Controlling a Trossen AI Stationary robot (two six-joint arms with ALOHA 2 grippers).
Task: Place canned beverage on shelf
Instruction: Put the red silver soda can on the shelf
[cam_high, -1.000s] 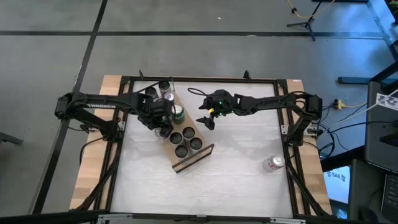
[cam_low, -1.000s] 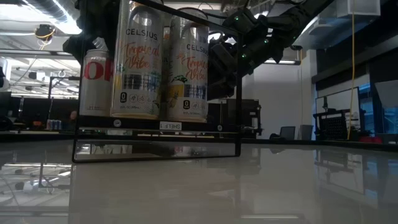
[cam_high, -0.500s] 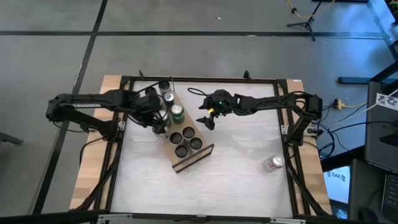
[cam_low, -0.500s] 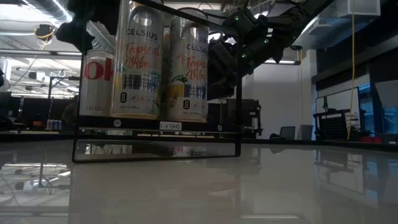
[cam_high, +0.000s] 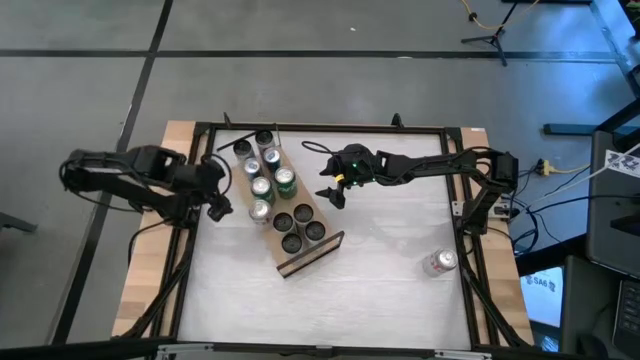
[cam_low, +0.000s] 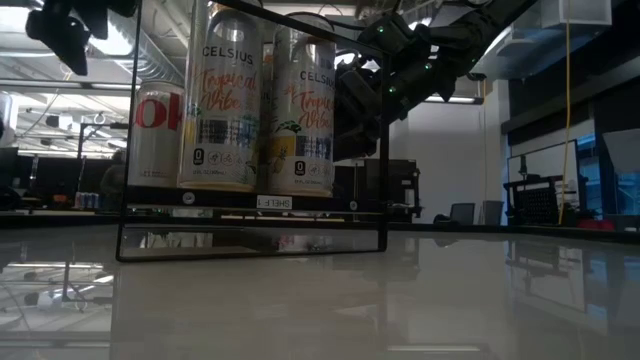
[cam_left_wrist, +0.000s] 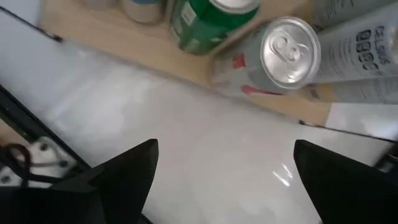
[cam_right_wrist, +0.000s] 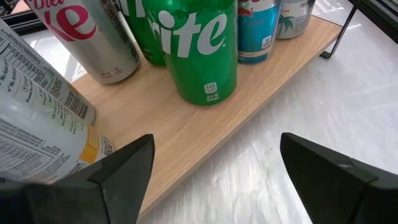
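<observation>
Beside shelf (cam_high: 300, 232), left fingers (cam_high: 216, 204) apart, empty

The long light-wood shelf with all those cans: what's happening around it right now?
The long light-wood shelf with dark edges holds two rows of upright cans, including a silver Coke can and a green Sprite can. The left tool is open and empty beside the shelf's left side. The right tool hovers open on the other side, holding nothing. One more silver can with red print lies on its side near the white table's right edge.
</observation>
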